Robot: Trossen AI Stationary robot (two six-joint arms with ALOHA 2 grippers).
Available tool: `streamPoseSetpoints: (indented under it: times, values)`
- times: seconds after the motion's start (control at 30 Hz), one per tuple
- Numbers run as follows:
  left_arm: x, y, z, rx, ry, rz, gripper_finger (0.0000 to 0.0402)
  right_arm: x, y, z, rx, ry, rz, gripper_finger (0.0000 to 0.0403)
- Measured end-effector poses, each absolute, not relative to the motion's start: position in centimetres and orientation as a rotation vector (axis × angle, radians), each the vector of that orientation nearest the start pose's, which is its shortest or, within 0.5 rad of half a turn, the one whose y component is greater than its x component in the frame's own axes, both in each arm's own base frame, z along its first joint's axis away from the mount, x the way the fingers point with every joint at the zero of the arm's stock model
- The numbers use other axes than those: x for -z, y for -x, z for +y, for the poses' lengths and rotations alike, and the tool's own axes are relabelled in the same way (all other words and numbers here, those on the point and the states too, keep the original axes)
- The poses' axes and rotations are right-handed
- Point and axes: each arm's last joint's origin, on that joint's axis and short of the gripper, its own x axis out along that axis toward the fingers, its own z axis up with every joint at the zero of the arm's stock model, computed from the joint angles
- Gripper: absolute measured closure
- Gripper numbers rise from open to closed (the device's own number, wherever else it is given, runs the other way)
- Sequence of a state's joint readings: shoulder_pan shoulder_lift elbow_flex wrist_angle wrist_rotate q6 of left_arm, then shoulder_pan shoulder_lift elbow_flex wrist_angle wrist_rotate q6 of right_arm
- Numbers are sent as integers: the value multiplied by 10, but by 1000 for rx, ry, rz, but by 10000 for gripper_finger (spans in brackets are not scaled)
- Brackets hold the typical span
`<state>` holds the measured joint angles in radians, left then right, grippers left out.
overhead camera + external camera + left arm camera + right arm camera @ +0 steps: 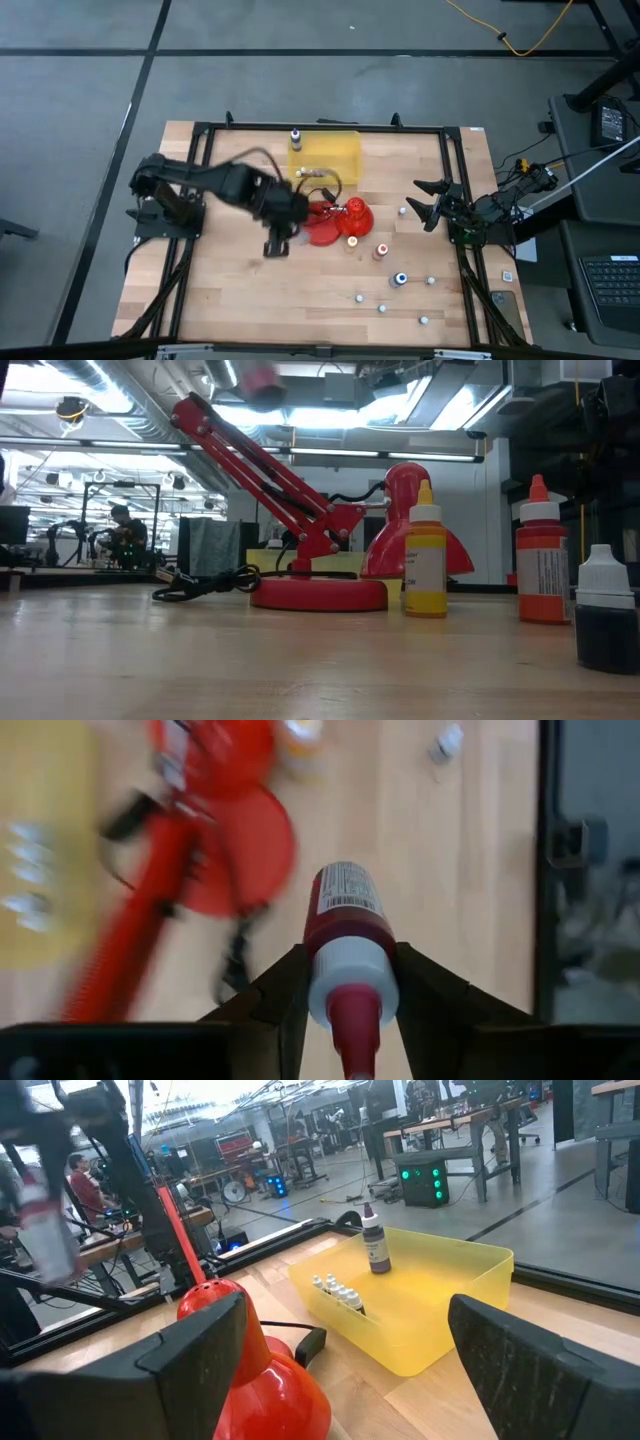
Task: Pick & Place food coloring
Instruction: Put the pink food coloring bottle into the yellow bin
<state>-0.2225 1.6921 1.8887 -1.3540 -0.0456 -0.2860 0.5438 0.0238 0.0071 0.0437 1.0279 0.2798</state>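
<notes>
Wood table, black frame rails, lab floor around it. Left gripper [350,1010] is over the middle of the table just beside the red lamp [335,218], clamped on a dark red bottle [347,920]; the left wrist view shows both fingers [275,1000] pressed on its white shoulder, dark red tip pointing back at the camera. Right gripper [432,203] waits at the right edge, fingers spread, holding nothing.

Yellow bin [326,155] at the back holds a purple bottle [376,1245] upright. Yellow bottle [425,555] and orange-red bottle [541,555] stand near the lamp; blue bottle [401,279] sits farther front right.

Risks, my read:
- Grip sits high near the cap, so the bottle could pivot or slip if the arm swings fast.
- Lamp arm and its cable [205,582] lie between gripper and bin; a low path could snag them or knock the yellow bottle.
- Dropping from height could topple the purple bottle.
</notes>
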Motion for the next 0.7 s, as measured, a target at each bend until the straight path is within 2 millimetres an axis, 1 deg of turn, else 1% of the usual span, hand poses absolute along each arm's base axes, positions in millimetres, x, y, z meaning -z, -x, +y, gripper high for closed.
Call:
streamPoseSetpoints:
  times: [0.17,0.27,0.47,0.7]
  values:
    - [-396,-323,-20,-111,99,1103,279,-168,-85,23,478,-293,-86,56]
    - [-395,-331,11,-161,113,1099,280,-168,-85,23,478,-293,-87,56]
    - [-380,-347,77,-277,153,1139,280,-168,-85,23,478,-293,-86,56]
    - [-353,-367,149,-373,180,1193,282,-168,-85,23,478,-293,-87,56]
